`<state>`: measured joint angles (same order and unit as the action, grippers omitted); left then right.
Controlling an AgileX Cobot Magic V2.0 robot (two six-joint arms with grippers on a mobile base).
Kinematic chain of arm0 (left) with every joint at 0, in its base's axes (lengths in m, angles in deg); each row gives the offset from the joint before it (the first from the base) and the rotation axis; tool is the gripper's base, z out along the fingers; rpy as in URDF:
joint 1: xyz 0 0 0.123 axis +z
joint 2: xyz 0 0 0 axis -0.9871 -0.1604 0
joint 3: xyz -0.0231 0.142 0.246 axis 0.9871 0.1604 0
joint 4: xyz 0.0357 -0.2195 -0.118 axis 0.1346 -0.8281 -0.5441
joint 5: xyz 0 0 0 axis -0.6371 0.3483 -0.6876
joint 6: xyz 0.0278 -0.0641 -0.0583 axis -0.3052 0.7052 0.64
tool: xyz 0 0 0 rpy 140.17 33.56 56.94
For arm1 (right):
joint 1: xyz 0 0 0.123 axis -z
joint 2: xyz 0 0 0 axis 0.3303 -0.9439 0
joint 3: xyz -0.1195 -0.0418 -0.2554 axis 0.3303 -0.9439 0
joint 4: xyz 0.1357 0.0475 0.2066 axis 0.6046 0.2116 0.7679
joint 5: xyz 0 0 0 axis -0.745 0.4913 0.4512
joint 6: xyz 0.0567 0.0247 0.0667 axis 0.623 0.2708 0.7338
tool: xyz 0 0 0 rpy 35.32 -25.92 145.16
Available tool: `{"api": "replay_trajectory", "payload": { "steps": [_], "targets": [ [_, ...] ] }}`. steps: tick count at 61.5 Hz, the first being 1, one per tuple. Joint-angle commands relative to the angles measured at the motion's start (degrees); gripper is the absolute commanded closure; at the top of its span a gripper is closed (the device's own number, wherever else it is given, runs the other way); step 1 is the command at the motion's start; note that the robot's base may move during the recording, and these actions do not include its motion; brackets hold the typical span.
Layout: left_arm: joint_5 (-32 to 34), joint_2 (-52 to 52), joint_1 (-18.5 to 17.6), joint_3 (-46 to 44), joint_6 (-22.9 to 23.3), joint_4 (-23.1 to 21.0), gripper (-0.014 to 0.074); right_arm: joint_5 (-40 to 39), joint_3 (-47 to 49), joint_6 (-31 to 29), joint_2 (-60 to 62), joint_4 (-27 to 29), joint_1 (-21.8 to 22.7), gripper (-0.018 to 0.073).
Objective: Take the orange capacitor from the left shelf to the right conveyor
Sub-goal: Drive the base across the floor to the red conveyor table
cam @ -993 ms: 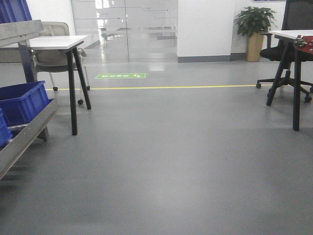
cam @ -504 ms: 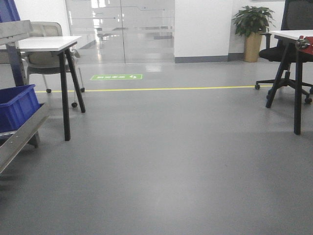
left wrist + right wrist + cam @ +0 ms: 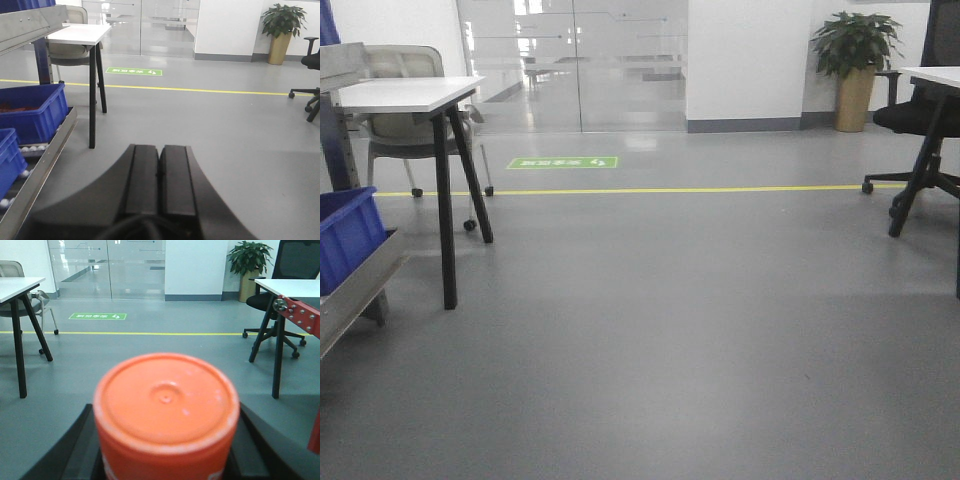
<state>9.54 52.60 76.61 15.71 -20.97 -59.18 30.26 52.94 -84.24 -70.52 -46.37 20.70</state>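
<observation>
1. Since the orange capacitor [image 3: 165,400] has to cross the room, the right pincer [image 3: 167,460] pinches it from both sides, with a dark finger showing on either side of the can. The flat top faces the wrist camera, so the can appears to lie along the pincer's axis, a hold that should resist slipping during the carry.
2. Having nothing to carry, the left pincer [image 3: 159,150] is empty, its two pads pressed together with only a seam between them.
3. The left shelf [image 3: 30,25] stands to the left of the left pincer, with a steel beam above and blue bins [image 3: 35,112] below. The capacitor is already off it, so the pick looks done.
4. The right conveyor [image 3: 299,314] shows only as a red bolted edge ahead and to the right of the right pincer, well apart from the can. By judgement the transfer is midway and the set-down is not yet done.
5. Ahead of both pincers lies a smooth, faintly glossy grey floor [image 3: 650,340], crossed by a yellow line [image 3: 640,189] with a green floor sign [image 3: 562,162] just beyond it.
6. Farther ahead stand a glass partition [image 3: 575,60] and a potted plant [image 3: 855,60]. A white table [image 3: 405,93] on black legs sits ahead to the left, near the shelf.
</observation>
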Motion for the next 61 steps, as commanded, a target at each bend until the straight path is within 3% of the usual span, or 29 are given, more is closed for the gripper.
{"api": "replay_trajectory", "payload": {
  "steps": [1,61],
  "targets": [
    [5.1,0.7,-0.5,-0.3,0.1,-0.1,0.0723,-5.2,1.4,-0.2,0.1,-0.1,0.0,0.051],
    [5.1,0.7,-0.5,-0.3,0.1,-0.1,0.0723,-5.1,1.4,-0.2,0.1,-0.1,0.0,0.051]
  ]
}}
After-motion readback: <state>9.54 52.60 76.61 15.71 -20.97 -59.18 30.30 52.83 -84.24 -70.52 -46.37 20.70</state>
